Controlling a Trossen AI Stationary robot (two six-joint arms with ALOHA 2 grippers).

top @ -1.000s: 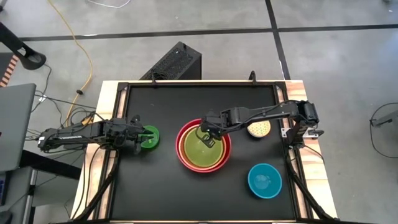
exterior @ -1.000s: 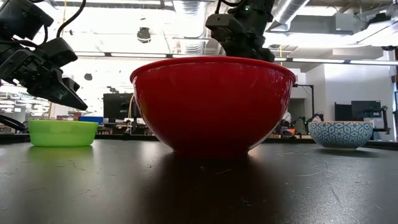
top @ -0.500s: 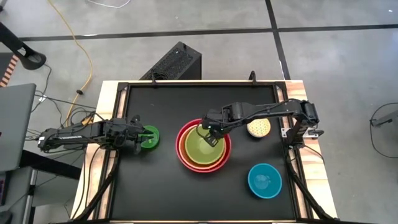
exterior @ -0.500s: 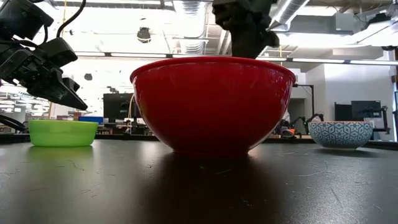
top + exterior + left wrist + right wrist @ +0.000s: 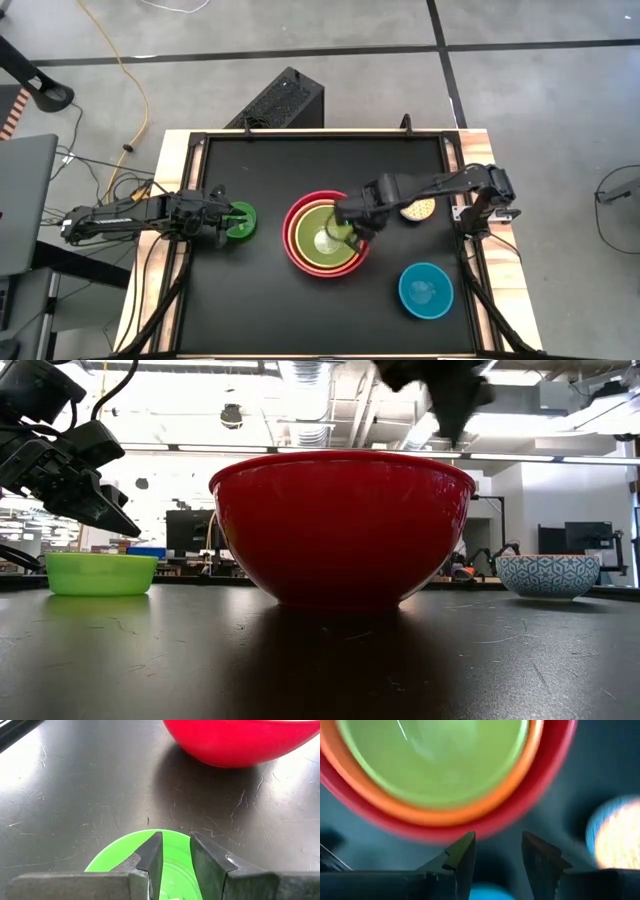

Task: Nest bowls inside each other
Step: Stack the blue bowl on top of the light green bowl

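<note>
The red-pink bowl (image 5: 296, 243) stands mid-table with the orange bowl (image 5: 303, 255) and the lime green bowl (image 5: 322, 240) nested in it. My right gripper (image 5: 352, 232) hangs open above the stack's right side, pointing down, with nothing between its fingers (image 5: 497, 845). The teal blue bowl (image 5: 426, 290) sits near right. The speckled pale yellow bowl (image 5: 418, 208) sits right of the stack, partly under the right arm. My left gripper (image 5: 176, 842) hovers narrowly open over the small bright green bowl (image 5: 240, 221) at the left.
A raised frame (image 5: 320, 135) edges the black tabletop. Bare tabletop lies near left (image 5: 250, 300) and along the far side. A black box (image 5: 282, 100) stands on the floor beyond the far edge. From table height, the red-pink bowl (image 5: 342, 525) blocks the middle.
My right gripper has risen from the lime green bowl's far rim and swung toward the table's right and near edges, tipping to point straight down. The lime green bowl stays nested in the stack. The left arm has kept still.
</note>
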